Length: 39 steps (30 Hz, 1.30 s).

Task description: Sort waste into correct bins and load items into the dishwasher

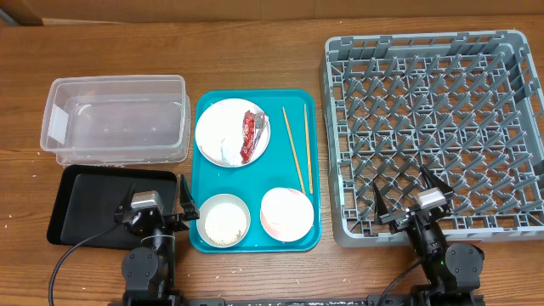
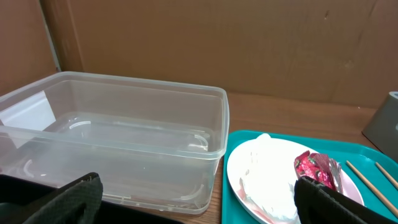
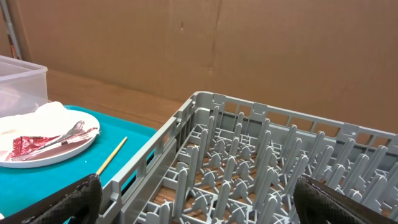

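On the teal tray, a white plate [image 1: 212, 119] holds a crumpled napkin [image 1: 225, 144] and a red wrapper [image 1: 251, 136]. Chopsticks [image 1: 296, 151] lie beside it. One bowl [image 1: 224, 220] holds rice grains and another bowl [image 1: 286, 212] sits to its right. The clear tub [image 1: 115, 119] and the black tray [image 1: 85, 204] are at the left. The grey rack [image 1: 433, 127] is at the right. My left gripper [image 1: 155, 191] is open and empty over the black tray's right end. My right gripper [image 1: 410, 194] is open and empty over the rack's front edge. No cup is in view.
The teal serving tray [image 1: 255, 174] lies between the bins and the rack. The left wrist view shows the tub [image 2: 118, 143], the plate [image 2: 235, 174] and the wrapper [image 2: 314, 168]. The right wrist view shows the rack's pegs [image 3: 249, 168]. A brown cardboard wall stands behind.
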### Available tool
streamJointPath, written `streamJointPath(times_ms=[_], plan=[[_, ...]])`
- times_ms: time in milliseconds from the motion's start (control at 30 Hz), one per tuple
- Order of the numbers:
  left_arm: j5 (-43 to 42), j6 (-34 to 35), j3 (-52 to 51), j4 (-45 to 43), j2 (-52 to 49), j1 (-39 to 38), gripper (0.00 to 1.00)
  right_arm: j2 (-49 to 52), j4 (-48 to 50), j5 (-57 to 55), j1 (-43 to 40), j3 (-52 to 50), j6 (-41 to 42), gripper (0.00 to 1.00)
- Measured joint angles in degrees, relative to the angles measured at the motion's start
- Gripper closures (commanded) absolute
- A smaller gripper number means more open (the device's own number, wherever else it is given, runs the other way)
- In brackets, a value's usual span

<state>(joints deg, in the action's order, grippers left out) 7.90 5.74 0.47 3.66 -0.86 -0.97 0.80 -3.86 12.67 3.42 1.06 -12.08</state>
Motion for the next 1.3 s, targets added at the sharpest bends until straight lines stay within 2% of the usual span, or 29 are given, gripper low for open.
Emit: streamJointPath(times_ms=[867,1100,1167,1300], plan=[[0.07,-0.20,0.00,-0.04,0.00,0.00,0.00,0.00,0.00,0.00,-0.02,0.00,0.02,0.00],[4.98,-1.64,0.00,-1.14,0.00,0.00,0.00,0.00,0.02,0.04,-0.02,0.00,0.00,0.00],[2.32,0.04,0.00,-0.98,0.00,0.00,0.00,0.00,0.00,0.68,0.00,0.00,0.83,0.00],[-9.03,3.30,0.00,-0.11,0.00,0.00,0.00,0.00,0.04,3.96,0.00,0.00,7.67,0.00]])
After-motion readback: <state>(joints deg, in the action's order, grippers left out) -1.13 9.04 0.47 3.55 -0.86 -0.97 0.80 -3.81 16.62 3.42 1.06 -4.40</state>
